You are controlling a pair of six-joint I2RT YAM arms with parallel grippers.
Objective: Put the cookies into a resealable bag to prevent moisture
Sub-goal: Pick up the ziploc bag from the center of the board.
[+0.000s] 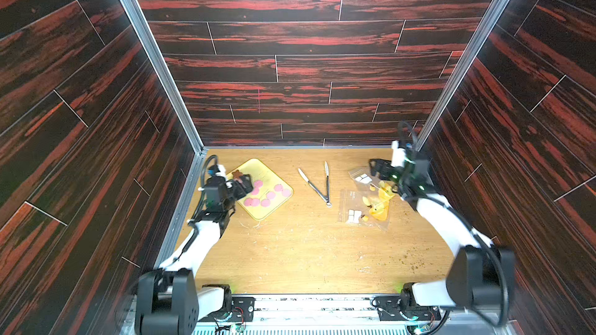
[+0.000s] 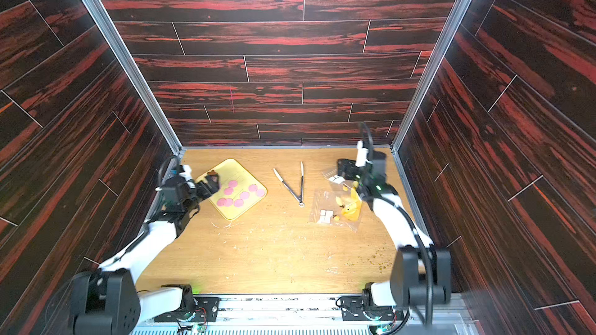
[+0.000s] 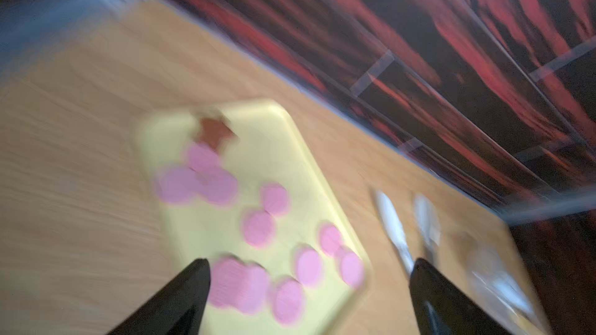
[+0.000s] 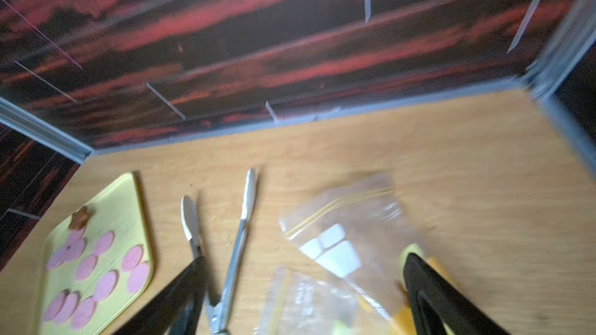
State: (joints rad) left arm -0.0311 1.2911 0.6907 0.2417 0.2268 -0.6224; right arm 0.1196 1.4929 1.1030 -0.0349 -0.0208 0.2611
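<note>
White links, black joints, looped black cables, tapered black claw fingers

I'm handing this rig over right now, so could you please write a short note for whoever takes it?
Left claw: open, empty, over the yellow tray.
Right claw: open, empty, above the two clear bags.
Cookies: all on the tray; tongs lie between tray and bags.
Done: nothing bagged.
To do: open a bag, load the cookies, seal it.

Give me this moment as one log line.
left end effector: open, over yellow tray | right end effector: open, over clear bags | cookies: on tray | tongs: between tray and bags
</note>
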